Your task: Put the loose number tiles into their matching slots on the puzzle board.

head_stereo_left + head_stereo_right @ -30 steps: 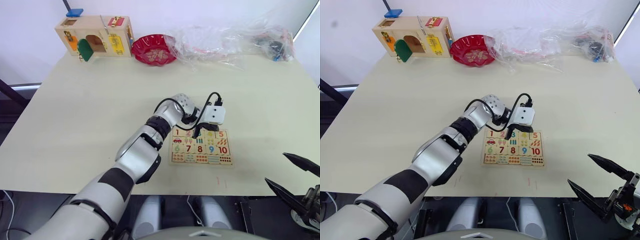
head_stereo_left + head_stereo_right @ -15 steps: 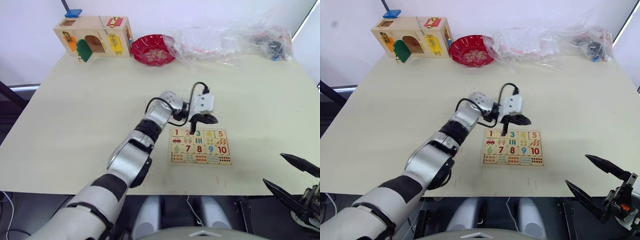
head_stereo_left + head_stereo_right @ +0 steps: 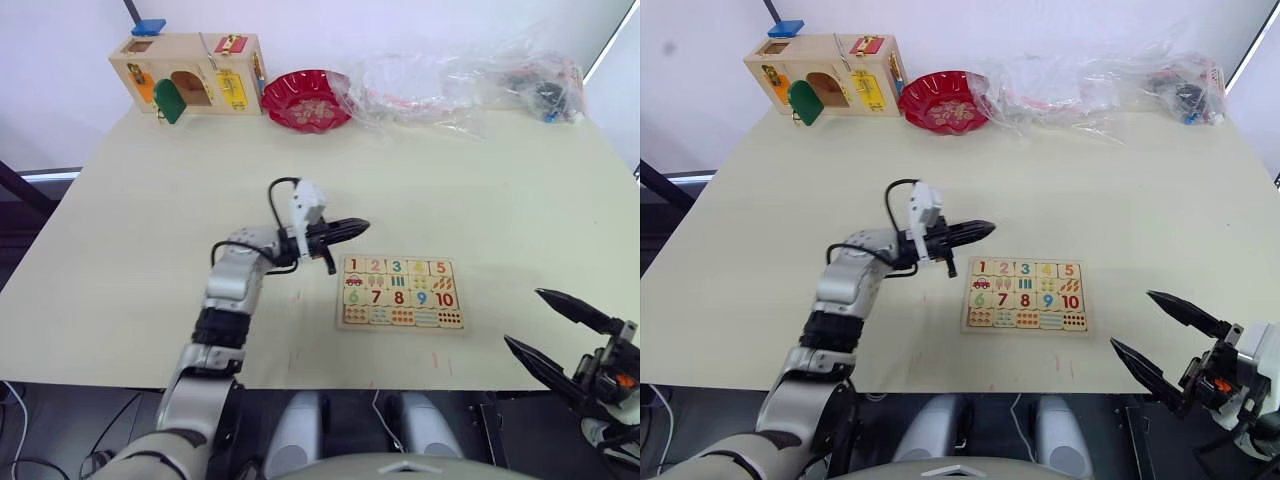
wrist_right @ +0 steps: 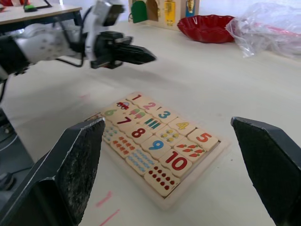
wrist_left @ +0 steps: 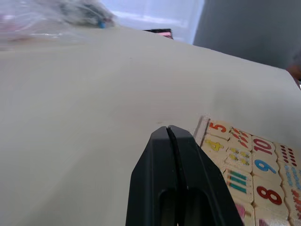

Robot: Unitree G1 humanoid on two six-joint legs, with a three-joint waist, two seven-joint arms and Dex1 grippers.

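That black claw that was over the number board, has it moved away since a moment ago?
Yes. The left claw has pulled back off the puzzle board toward the robot's left, now shut, beside the board's top-left corner.

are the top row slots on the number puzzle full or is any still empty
Full. The puzzle board shows tiles 1 to 5 seated side by side along its top row, no bare recess. The left pincer, shut, holds nothing.
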